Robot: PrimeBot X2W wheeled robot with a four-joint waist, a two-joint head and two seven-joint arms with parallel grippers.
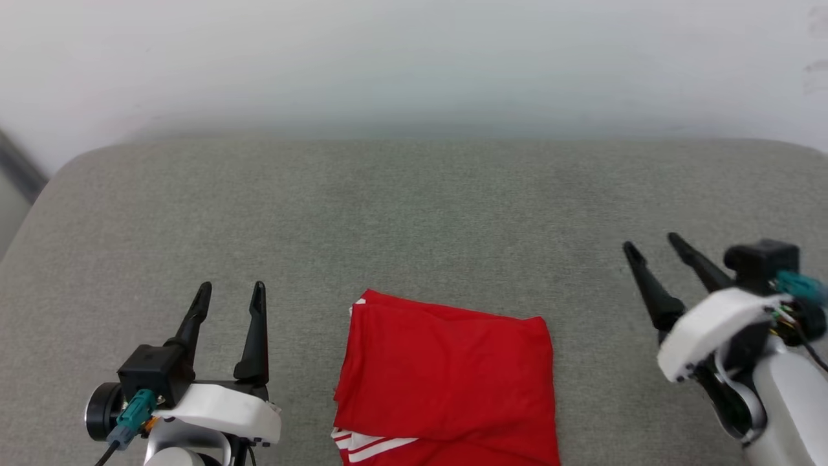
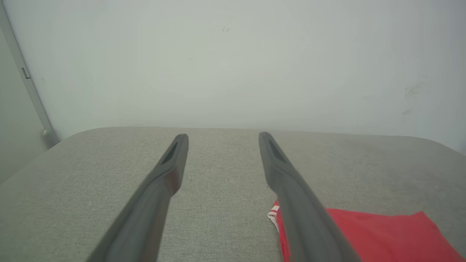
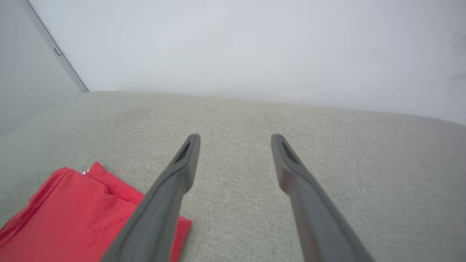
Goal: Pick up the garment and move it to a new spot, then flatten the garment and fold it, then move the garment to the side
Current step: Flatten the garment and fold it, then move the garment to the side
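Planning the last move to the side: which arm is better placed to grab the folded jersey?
Probably left. The left gripper, open, sits close beside the left edge of the garment. The right gripper, also open, stands slightly farther off, its tips past the far edge.

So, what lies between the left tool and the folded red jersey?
Bare grey fabric surface separates the left tool and the folded red jersey, seen in head view.
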